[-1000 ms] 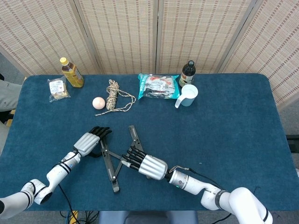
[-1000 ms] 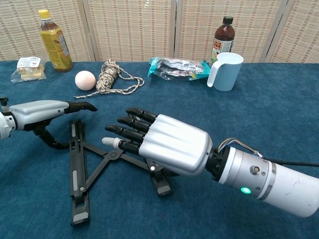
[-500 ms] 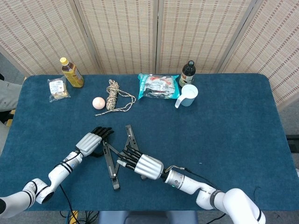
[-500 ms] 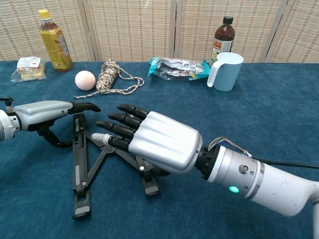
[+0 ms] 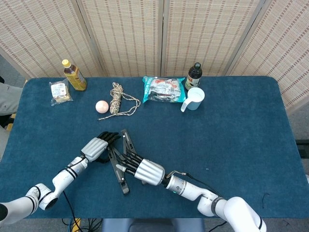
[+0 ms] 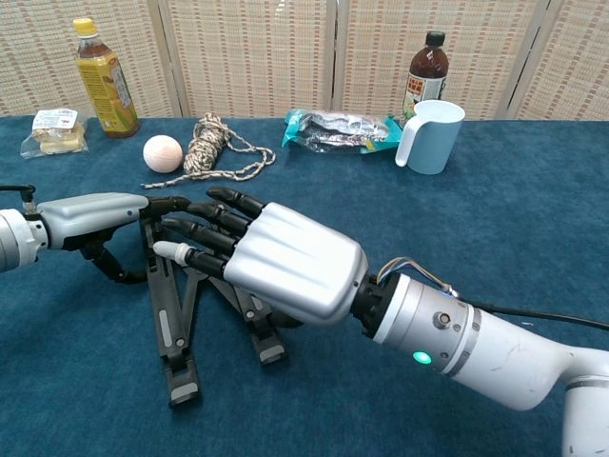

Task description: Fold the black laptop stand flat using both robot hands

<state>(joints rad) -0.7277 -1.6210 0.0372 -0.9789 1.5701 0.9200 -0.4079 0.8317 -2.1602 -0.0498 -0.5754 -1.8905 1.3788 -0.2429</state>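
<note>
Between the two robot hands lies the stand [image 6: 176, 314], flat on the blue worktop [image 5: 231, 135] with its two long bars close together in a narrow V. The left robot hand [image 6: 90, 214] rests against the bar on its side, with straight fingers above it and the thumb curled below. I cannot tell if it really grips. The right robot hand [image 6: 276, 257] has its fingers stretched out and a little apart, pushing on the other bar and holding nothing. The folding step looks nearly done. Next, I think both robot hands should press toward each other, gently, until the bars touch. Too hard a push may slide the stand away.
</note>
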